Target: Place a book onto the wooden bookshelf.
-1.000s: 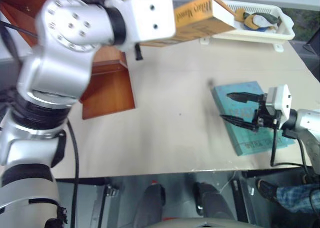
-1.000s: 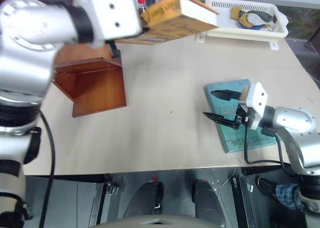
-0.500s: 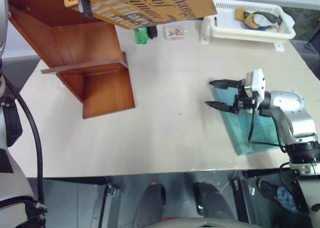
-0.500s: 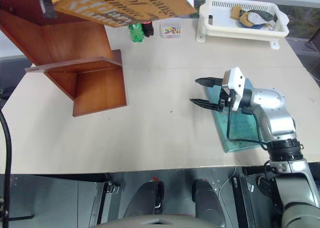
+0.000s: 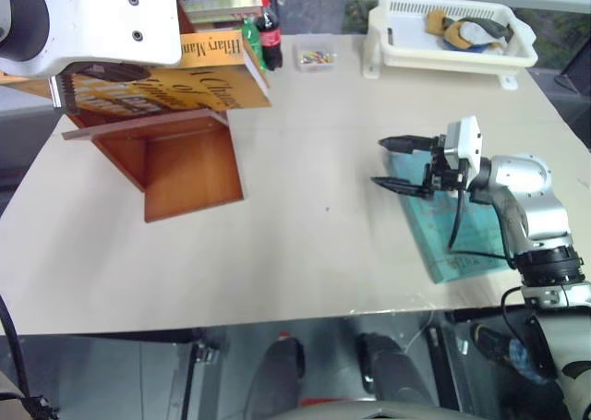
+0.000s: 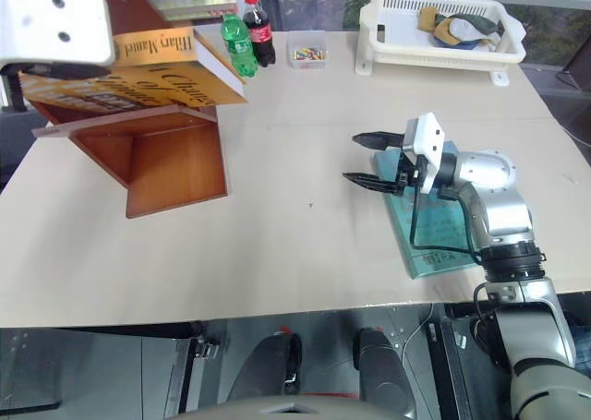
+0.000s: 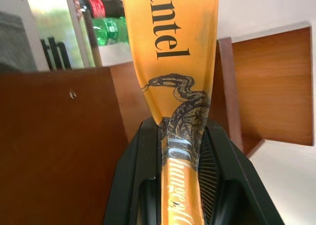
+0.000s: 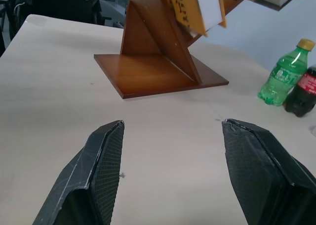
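Clamped by the spine in the left gripper [image 7: 180, 151], the book [image 5: 175, 83] hovering just above the wooden bookshelf's [image 5: 189, 162] shelf board, not yet released; right gripper [image 6: 369, 162] spread, empty, well away from the bookshelf.

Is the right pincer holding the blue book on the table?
No. The right pincer hangs open above the table with nothing between its fingers, and the blue book lies flat beneath the arm.
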